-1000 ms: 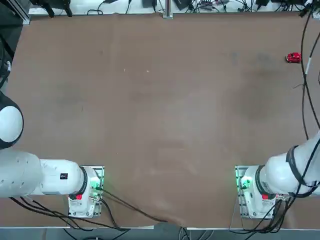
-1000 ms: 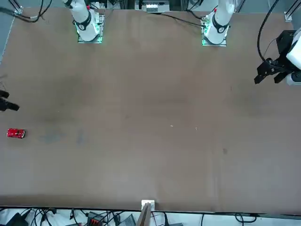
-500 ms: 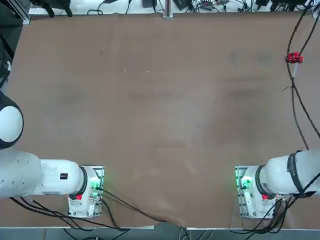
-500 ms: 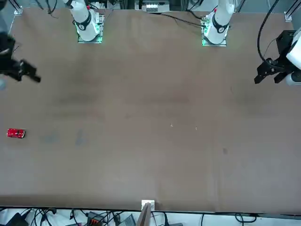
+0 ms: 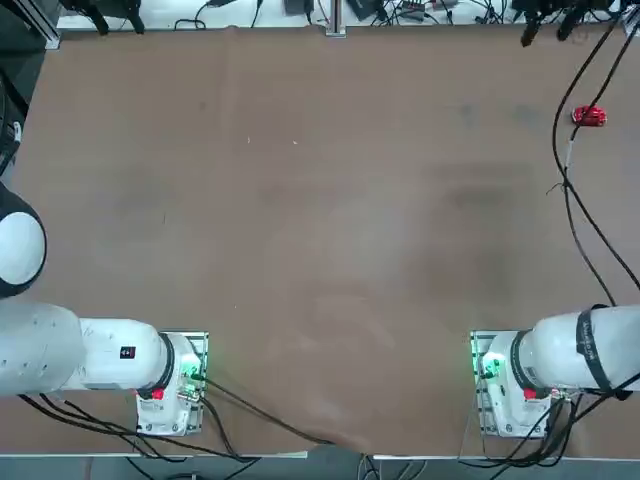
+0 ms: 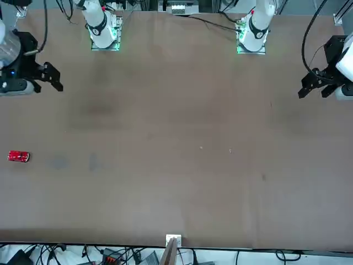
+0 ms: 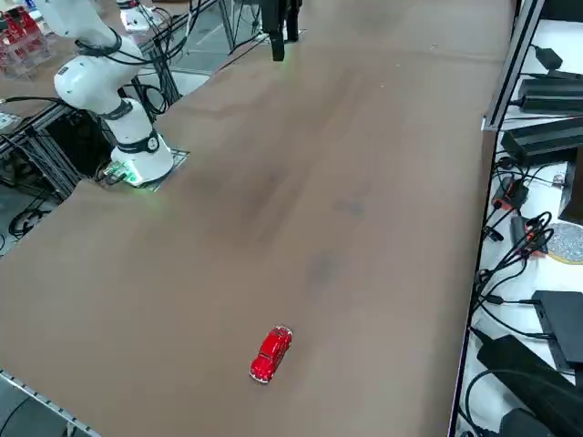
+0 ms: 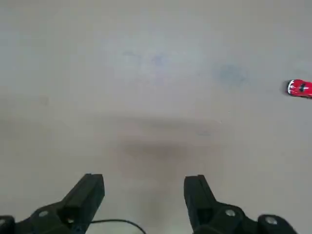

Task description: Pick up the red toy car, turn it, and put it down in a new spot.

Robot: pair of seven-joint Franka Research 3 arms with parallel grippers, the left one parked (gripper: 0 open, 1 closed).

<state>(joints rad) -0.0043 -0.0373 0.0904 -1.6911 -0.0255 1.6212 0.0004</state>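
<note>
Black-fingered right gripper [image 8: 145, 195] hangs high above bare table, jaws spread wide, nothing between them. From across the table the right gripper [image 6: 47, 77] shows at the robot's right edge of the board, fingers pointing down and toward the middle.

Change against the earlier frames: a second ago only the fingertips showed at that edge, close to the car; half a second ago the claw had shifted toward the robot's side; now it has come further onto the board at about the same height. In the overhead view the dark fingertips now show at the far edge of the table.

One red toy car [image 5: 588, 116] lies on the brown table [image 5: 320, 240] near its far right corner, well apart from the claw, in the same spot throughout. It rests on its wheels, alone; red toy car [image 7: 271, 353] has clear board all round it.

Black cable [image 5: 570, 200] trails from the right arm across the table's right side, passing just beside the car. Two white bases with green lights, one per arm.
</note>
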